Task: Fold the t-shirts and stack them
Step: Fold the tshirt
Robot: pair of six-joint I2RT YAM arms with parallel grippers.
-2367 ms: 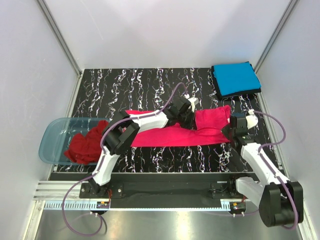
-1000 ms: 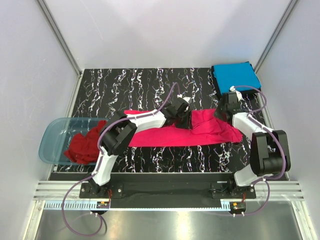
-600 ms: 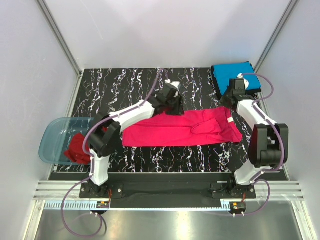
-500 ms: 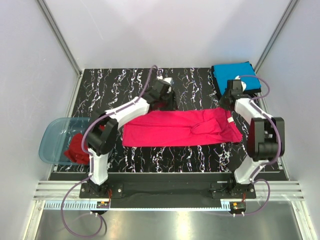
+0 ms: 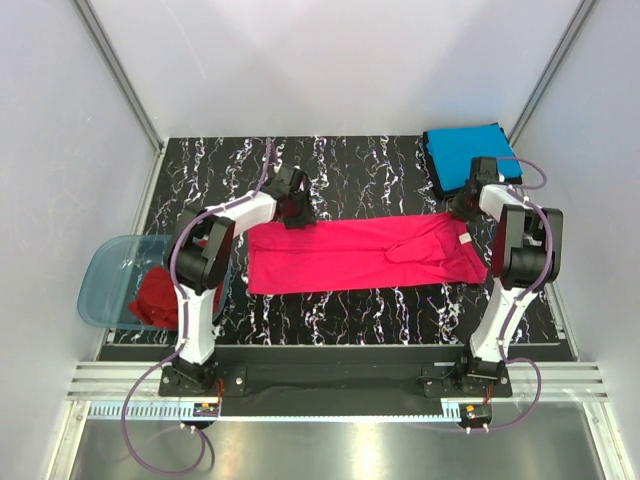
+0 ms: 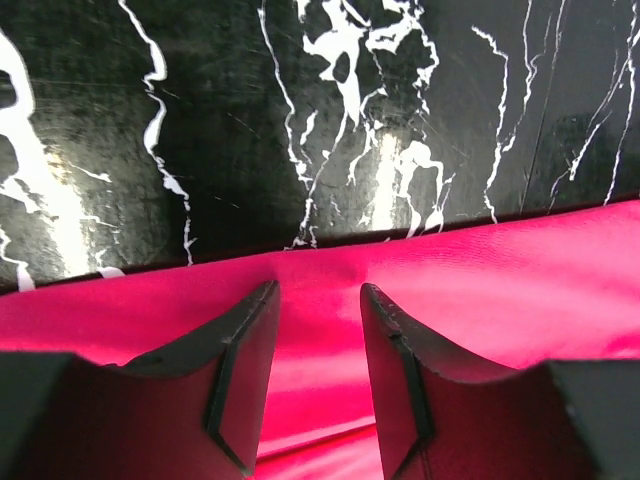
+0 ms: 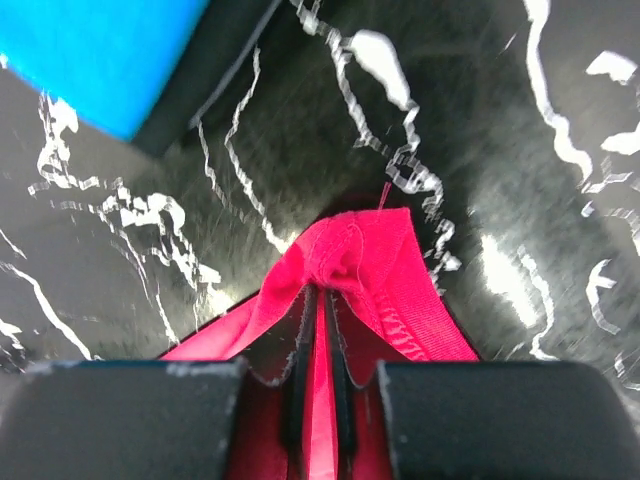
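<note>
Pink-red shirt (image 5: 350,255) lies as a long flat band across the middle of the table (image 5: 380,165) in the top view. Both arms are at its far edge, which looks like stretching the cloth smooth before a fold. The left gripper (image 5: 296,210) sits a little in from the far left corner and the right gripper (image 5: 462,205) at the far right corner. A blue shirt (image 5: 470,155), already folded, rests in the far right corner of the table. A darker red shirt (image 5: 160,295) is heaped in the tub (image 5: 100,265) at the left edge, waiting its turn.

From the left wrist, the fingers (image 6: 240,345) stand a narrow gap apart over the shirt's far edge. The cloth between them lies flat and unpinched, with only a slight pucker, so this side looks released or not yet taken.

From the right wrist, the jaws are closed on a bunched tip of the pink-red shirt, whose ribbed hem gathers into a small peak above them. That hold probably keeps this end taut. Just beyond is the blue shirt's corner, lying on a dark shirt (image 7: 215,70).
</note>
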